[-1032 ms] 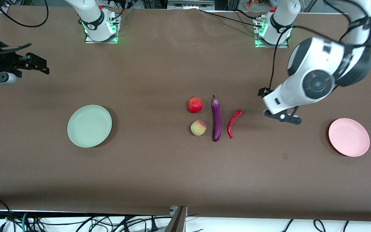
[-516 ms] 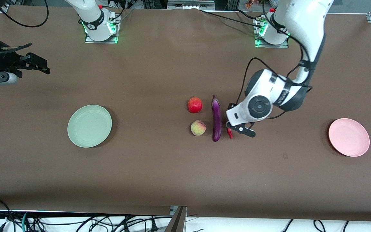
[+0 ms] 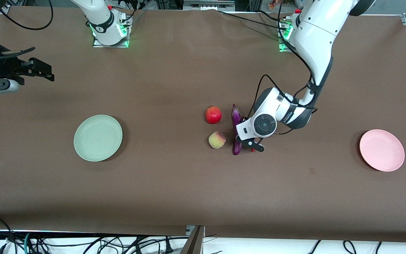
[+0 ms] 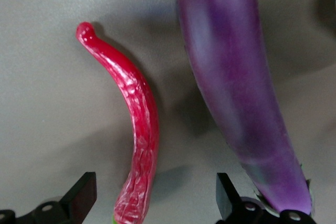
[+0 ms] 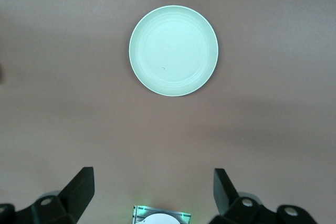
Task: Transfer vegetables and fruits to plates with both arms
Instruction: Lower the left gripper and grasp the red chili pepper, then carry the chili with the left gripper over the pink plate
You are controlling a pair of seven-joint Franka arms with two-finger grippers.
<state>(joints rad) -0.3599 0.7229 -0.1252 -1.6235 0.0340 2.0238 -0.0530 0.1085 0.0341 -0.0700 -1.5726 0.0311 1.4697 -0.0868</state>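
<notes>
In the front view the peach [image 3: 217,140] lies at 6 o'clock of the pomegranate [image 3: 213,115], the eggplant [image 3: 235,118] at 3 o'clock of both, the chili pepper [image 4: 137,124] just beside it at 3 o'clock beneath the left gripper [image 4: 153,195], one plate [image 3: 98,138] well apart at 9 o'clock, the other plate [image 3: 381,150] at 3 o'clock.

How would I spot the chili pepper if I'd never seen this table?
Find the four pieces of produce mid-table, between the green plate and the pink plate. The chili pepper lies beside the eggplant, toward the pink plate, under the left gripper. It is thin, curved and red.
</notes>
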